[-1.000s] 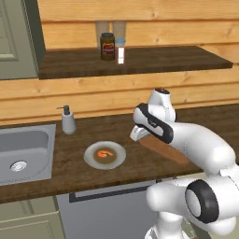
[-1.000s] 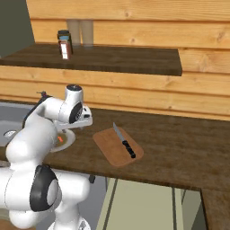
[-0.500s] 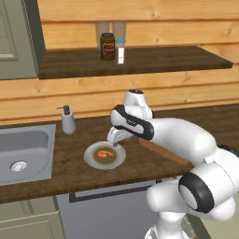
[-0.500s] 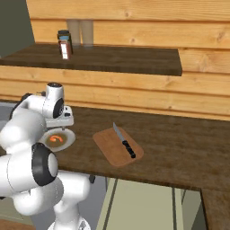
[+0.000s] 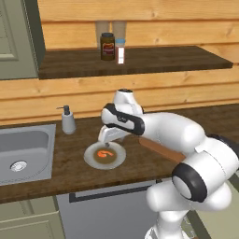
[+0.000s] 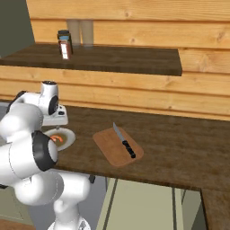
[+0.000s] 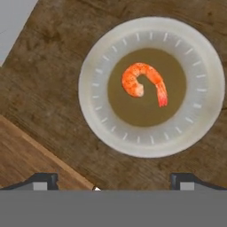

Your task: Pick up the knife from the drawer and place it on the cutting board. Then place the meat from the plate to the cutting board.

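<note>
Dark wooden tabletop carrying everything, plate taken as landmark. Steel sink well left of plate; soap bottle behind and left of it. Cutting board to plate's right, apart from it. Plate itself round, pale, brown centre. Knife flat on board, blade pointing away, right of plate. Hand hovering directly above plate, fingers spread fully apart, gripping nothing. Meat curled, orange-red, lying at plate's centre, untouched.
</note>
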Available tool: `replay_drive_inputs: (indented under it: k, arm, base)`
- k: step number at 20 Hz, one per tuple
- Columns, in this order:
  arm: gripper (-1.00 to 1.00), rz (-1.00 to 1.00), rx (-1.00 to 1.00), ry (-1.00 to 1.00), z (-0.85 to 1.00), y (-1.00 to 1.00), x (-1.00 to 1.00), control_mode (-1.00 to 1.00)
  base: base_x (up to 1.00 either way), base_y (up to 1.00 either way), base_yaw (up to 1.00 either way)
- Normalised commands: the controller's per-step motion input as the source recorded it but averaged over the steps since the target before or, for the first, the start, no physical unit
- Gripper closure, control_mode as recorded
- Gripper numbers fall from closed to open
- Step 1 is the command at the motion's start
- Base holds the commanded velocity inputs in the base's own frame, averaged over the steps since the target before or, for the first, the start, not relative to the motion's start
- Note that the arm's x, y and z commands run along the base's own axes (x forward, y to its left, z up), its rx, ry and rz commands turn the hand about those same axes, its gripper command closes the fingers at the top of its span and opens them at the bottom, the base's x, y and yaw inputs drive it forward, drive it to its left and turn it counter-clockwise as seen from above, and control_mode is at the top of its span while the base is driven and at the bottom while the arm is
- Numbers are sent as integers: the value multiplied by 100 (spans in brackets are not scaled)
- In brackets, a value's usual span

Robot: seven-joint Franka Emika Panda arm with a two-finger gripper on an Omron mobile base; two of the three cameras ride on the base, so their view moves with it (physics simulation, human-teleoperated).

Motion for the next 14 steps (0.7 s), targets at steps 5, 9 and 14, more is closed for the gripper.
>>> replay_drive_inputs:
  k: [5,9,14]
  arm:
    - [-100,0,0,-4,-54,4,0,-100]
    - [-100,0,-1,-5,-48,8,6,-100]
    - [-100,0,-8,0,-26,26,32,-100]
  base:
    - [0,0,0]
    - [0,0,0]
    - [0,0,0]
